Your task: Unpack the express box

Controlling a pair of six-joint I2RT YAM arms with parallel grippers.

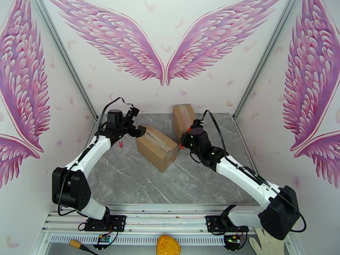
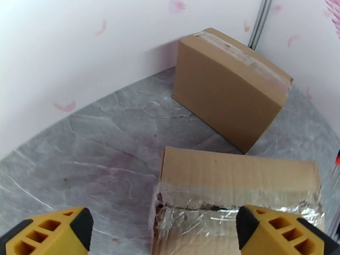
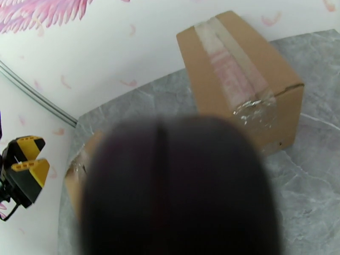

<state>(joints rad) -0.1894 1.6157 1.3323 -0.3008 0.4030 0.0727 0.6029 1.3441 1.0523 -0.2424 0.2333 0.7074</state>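
The express box (image 1: 156, 147) lies at an angle mid-table, brown cardboard with clear tape slit along its top seam (image 2: 199, 205). My left gripper (image 1: 138, 130) hovers at its left end, open, with the yellow fingertips (image 2: 80, 226) spread narrower than the box's taped end (image 2: 238, 175). It also shows at the left of the right wrist view (image 3: 25, 166). My right gripper (image 1: 183, 141) sits at the box's right end. In its own view a dark blurred mass (image 3: 170, 188) hides the fingers, with a sliver of the box (image 3: 78, 179) beside it.
A second taped cardboard box (image 1: 183, 120) (image 2: 229, 90) (image 3: 242, 77) stands near the back wall, just behind the right gripper. A small red item (image 1: 121, 144) lies on the grey marble table (image 1: 136, 179) by the left arm. Walls and frame posts close in three sides.
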